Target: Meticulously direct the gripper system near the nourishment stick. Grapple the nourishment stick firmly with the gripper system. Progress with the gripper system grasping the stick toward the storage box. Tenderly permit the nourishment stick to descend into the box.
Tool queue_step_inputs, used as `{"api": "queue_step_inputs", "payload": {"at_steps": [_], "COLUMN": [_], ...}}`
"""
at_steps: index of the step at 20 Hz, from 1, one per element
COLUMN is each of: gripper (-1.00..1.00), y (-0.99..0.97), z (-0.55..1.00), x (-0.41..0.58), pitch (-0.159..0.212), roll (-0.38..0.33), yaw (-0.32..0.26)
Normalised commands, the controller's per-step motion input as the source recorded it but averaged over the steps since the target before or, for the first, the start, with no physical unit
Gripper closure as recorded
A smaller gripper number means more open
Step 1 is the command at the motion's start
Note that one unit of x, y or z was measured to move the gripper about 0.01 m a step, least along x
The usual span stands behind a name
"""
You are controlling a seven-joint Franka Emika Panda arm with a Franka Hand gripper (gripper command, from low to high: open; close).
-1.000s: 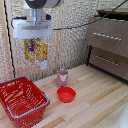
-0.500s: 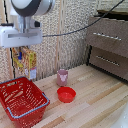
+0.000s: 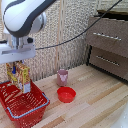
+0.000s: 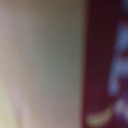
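In the exterior view my white gripper head (image 3: 17,64) hangs over the red wire-mesh basket (image 3: 31,111) at the exterior view's left. Its fingers are shut on the top of the yellow-orange snack packet (image 3: 20,76), which hangs upright with its lower end just inside the basket, above the mesh floor. The wrist view is a blur: a pale surface and a dark red-brown printed surface (image 4: 107,65) pressed close to the lens.
A pink cup (image 3: 62,77) stands on the wooden table, a small red bowl (image 3: 66,94) in front of it. A dark wooden drawer cabinet (image 3: 107,47) is at the exterior view's right. A woven screen forms the back wall.
The arm has carried the packet toward the exterior view's left, from beside the pink cup to over the basket, and lowered it toward the basket.
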Motion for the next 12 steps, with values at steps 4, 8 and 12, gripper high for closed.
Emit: {"api": "queue_step_inputs", "payload": {"at_steps": [4,8,12], "gripper": [-1.0,-1.0,-1.0], "y": [0.24,0.02,-0.11], "z": [-0.28,0.07,0.35], "x": [-0.109,-0.036,0.114], "pitch": [0.0,0.015,0.042], "roll": [-0.019,-0.002,0.023], "yaw": [-0.003,-0.009,0.002]}}
